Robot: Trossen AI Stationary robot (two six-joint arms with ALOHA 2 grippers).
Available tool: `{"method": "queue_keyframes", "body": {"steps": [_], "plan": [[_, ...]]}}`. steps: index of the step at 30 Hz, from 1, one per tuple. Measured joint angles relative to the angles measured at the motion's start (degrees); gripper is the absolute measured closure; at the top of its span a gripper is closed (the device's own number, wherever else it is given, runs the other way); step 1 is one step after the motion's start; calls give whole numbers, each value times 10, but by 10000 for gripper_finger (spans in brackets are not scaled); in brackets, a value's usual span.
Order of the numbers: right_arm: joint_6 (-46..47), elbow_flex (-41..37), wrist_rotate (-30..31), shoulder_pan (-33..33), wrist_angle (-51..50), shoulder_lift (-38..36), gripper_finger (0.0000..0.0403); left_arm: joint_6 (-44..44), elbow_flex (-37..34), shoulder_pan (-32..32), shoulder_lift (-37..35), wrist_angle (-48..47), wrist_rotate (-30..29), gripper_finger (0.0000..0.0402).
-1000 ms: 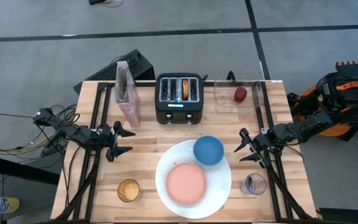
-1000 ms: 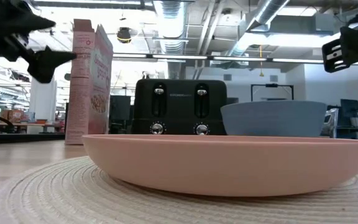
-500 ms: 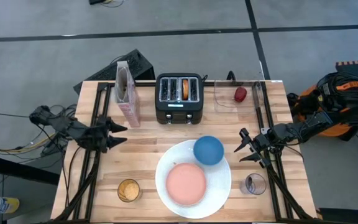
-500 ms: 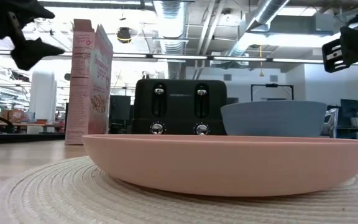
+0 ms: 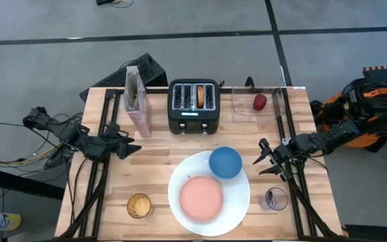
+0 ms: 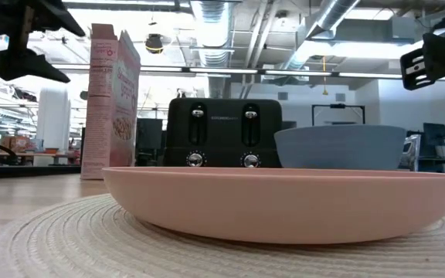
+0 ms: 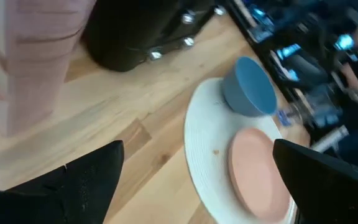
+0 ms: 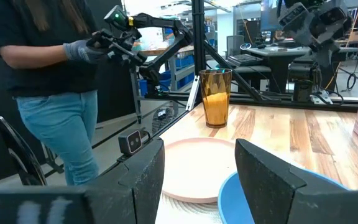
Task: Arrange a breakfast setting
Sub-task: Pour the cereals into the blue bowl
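The large white plate (image 5: 237, 202) lies at the table's near middle. The pink plate (image 5: 201, 199) and the blue bowl (image 5: 225, 162) rest on it. The bagel half (image 5: 199, 95) stands in a slot of the black toaster (image 5: 193, 107). The small red fruit (image 5: 260, 101) and a dark spoon (image 5: 278, 106) lie at the far right. My left gripper (image 5: 131, 144) is open and empty above the table's left side, left of the plate. My right gripper (image 5: 264, 161) is open and empty, right of the bowl. The left wrist view shows the bowl (image 7: 248, 87) and the pink plate (image 7: 260, 168).
A pink cereal box (image 5: 138, 101) stands left of the toaster. A glass of orange juice (image 5: 139, 206) stands near left, and another glass (image 5: 275, 199) near right. A person (image 8: 55, 81) stands beyond the table's near side. Bare wood lies between the box and the plate.
My left gripper has drawn back toward the table's left edge and risen a little, turning about its own axis. It stays open and empty. My right gripper and the dishes have kept still.
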Motion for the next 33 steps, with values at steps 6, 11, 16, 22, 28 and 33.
{"method": "queue_keyframes", "body": {"steps": [6, 11, 16, 22, 28, 33], "plan": [[0, 0, 0, 0, 0, 0, 186, -100, 0, 0, 50, -20, -29, 2], [0, 0, 0, 0, 0, 0, 186, -133, 0, 0, 94, -39, -71, 2], [0, 0, 0, 0, 0, 0, 186, -143, 0, 4, 134, -45, -145, 2], [0, 0, 0, 0, 0, 0, 186, -162, 0, 37, 191, -40, -155, 2], [0, 0, 0, 0, 0, 0, 186, -169, 0, 82, 265, -17, -180, 3], [0, 0, 0, 0, 0, 0, 186, -153, 0, 123, 324, 31, -191, 3]]}}
